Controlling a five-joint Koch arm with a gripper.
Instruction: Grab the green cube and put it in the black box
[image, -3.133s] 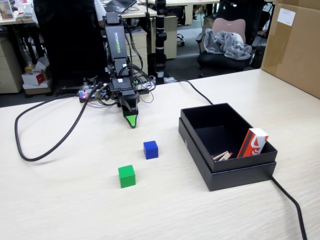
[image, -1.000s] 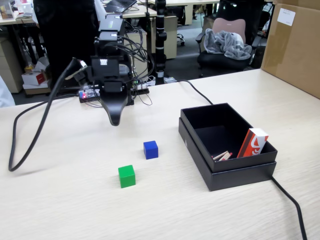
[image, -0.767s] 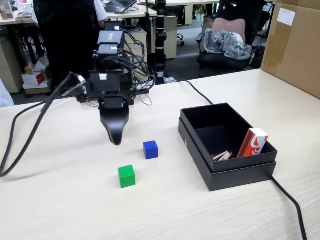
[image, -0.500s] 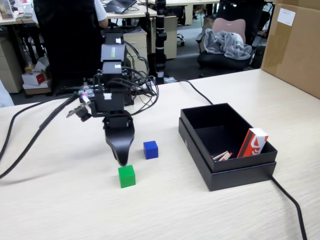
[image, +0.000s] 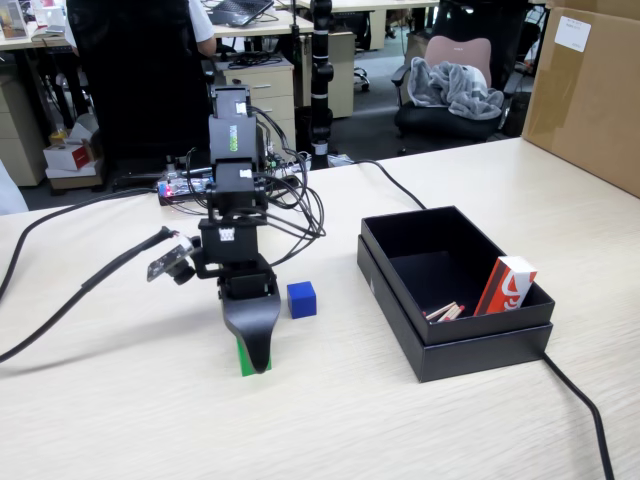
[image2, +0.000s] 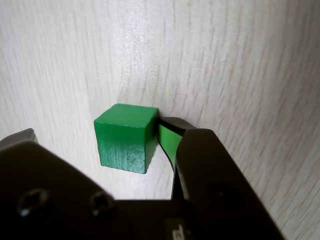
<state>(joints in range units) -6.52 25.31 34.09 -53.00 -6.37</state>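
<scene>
The pale wood-grain worktop (image: 420, 420) fills the lower part of the fixed view, and a brown cardboard box (image: 590, 95) stands at its upper right. The black box (image: 400, 285) sits right of centre, open, with a red and white carton (image: 505, 285) leaning at its right end and a few small sticks (image: 445, 312) beside that. The arm (image: 235, 200) stands left of centre, pointing straight down, with black cables (image: 70, 290) running off to the left. A blue cube (image: 301, 299) rests on the worktop just right of the end effector (image: 255, 362). In the wrist view the green cube (image2: 125, 142) sits on the worktop at centre frame, between the 2 jaws. The end effector (image2: 100, 137) is open: the right jaw's green pad (image2: 167, 140) is at the cube's right face, the left jaw is well apart from it, so the cube is not gripped.
</scene>
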